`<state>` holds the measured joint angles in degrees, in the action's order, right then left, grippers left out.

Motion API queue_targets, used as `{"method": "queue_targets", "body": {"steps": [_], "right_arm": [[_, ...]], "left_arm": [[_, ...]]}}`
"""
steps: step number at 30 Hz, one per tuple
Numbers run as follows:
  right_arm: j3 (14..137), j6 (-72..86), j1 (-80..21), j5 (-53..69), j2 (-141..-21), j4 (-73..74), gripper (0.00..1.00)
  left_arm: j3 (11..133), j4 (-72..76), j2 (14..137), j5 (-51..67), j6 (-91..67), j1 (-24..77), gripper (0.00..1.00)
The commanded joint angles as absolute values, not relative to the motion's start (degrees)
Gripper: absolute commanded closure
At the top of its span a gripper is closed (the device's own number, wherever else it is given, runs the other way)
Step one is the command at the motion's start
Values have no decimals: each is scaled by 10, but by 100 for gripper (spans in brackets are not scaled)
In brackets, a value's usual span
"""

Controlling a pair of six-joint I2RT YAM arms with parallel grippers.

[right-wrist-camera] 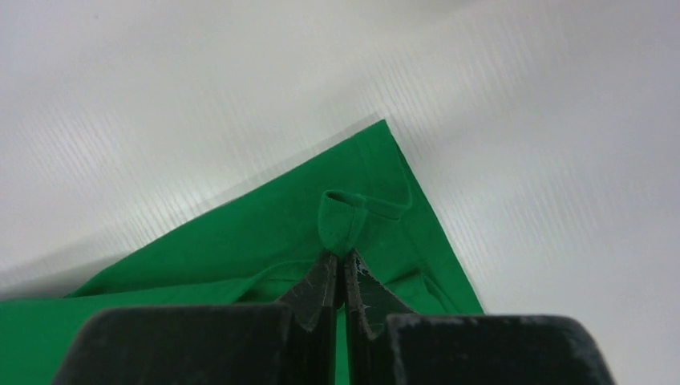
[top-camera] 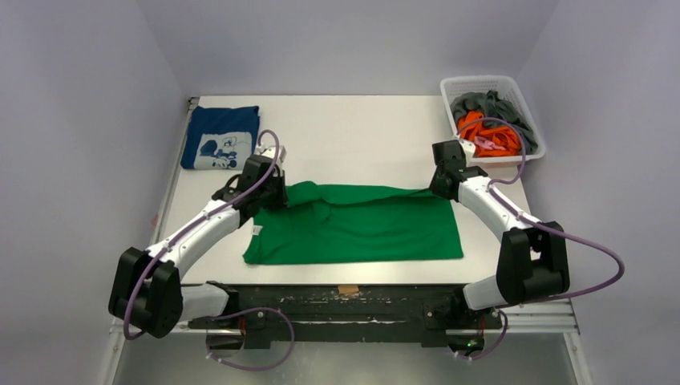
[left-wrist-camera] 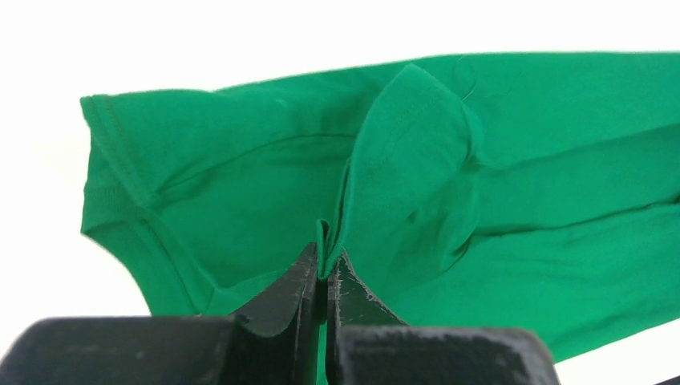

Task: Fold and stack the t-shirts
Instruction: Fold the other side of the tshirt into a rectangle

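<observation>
The green t-shirt [top-camera: 361,228] lies spread on the table, its far edge lifted into a ridge between my two grippers. My left gripper [top-camera: 274,195] is shut on a pinch of green cloth [left-wrist-camera: 326,241] at the shirt's far left, by the sleeve. My right gripper [top-camera: 437,189] is shut on a pinch of the hem [right-wrist-camera: 341,228] at the far right corner. The navy t-shirt [top-camera: 220,138] with a white cartoon print lies folded at the table's far left. Orange [top-camera: 485,136] and grey [top-camera: 489,104] shirts lie bunched in the basket.
A white mesh basket [top-camera: 533,120] stands at the table's far right corner. The table's near edge has a black rail [top-camera: 345,295] between the arm bases. Grey walls close in on both sides and behind.
</observation>
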<state>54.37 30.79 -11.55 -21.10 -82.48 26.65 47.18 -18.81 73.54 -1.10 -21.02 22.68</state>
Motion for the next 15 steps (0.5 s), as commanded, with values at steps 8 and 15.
{"method": "queue_targets", "body": {"steps": [8,15], "right_arm": [[521,311,-112,-247,-797,283,100],[506,352,-112,-300,-803,322,79]], "left_arm": [[390,-161,642,-36,-265,236,100],[333,-185,609,-16,-312,253,77]]}}
